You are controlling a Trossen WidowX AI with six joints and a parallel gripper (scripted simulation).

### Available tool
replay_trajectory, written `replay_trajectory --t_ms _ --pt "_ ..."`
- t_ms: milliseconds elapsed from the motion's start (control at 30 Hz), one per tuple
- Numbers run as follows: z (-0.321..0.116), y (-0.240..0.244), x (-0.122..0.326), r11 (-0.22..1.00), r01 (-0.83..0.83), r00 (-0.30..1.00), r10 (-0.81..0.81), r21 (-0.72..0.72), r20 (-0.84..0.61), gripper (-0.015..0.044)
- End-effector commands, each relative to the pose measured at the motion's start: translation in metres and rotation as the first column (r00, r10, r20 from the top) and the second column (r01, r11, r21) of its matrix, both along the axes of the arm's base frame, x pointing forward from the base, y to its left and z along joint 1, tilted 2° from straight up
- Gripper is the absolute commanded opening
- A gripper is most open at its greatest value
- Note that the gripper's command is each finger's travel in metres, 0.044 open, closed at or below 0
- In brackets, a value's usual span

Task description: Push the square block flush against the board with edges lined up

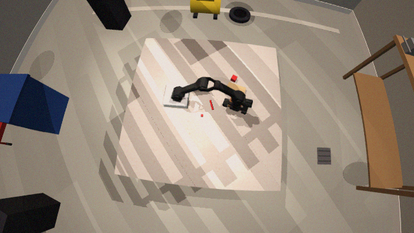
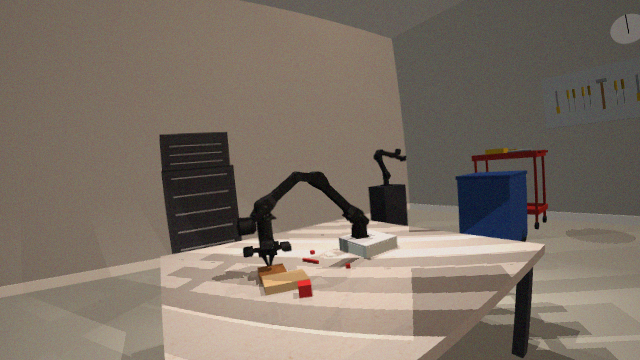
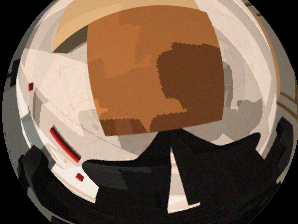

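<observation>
The square block [image 2: 274, 270] [image 3: 135, 65] is orange-brown and lies flat; the arm mostly hides it in the top view. The light tan board [image 1: 237, 87] [image 2: 289, 281] [image 3: 75, 22] lies along its far side in the wrist view. No gap shows between them there, but I cannot tell if the whole side touches. The board runs past the block at the left; their right edges look nearly even, though the view cuts off the board. My gripper [image 2: 269, 265] [image 3: 171, 132] is shut and empty, its tips at the block's near side, low over the table.
A red cube [image 1: 233, 77] [image 2: 305, 288] is close to the board's end. A thin red bar [image 1: 211, 105] [image 2: 310, 260] [image 3: 65, 145] and two small red cubes [image 2: 312, 252] [image 2: 348, 266] lie between the block and the arm's pale base [image 1: 175, 103] [image 2: 367, 246].
</observation>
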State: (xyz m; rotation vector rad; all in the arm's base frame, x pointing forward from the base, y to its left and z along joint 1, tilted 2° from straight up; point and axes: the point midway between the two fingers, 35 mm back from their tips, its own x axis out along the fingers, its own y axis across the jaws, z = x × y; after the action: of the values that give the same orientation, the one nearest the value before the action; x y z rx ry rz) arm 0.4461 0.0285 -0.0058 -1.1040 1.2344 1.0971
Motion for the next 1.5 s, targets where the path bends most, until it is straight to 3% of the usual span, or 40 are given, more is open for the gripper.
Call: replay_trajectory --t_ms 0,1467 --pt "-0.002 0.012 0.000 1.000 -0.006 1.000 0.006 0.006 -0.006 0.0000" --pt "0.000 0.076 0.006 1.000 -0.006 1.000 0.006 0.011 -0.005 0.0000"
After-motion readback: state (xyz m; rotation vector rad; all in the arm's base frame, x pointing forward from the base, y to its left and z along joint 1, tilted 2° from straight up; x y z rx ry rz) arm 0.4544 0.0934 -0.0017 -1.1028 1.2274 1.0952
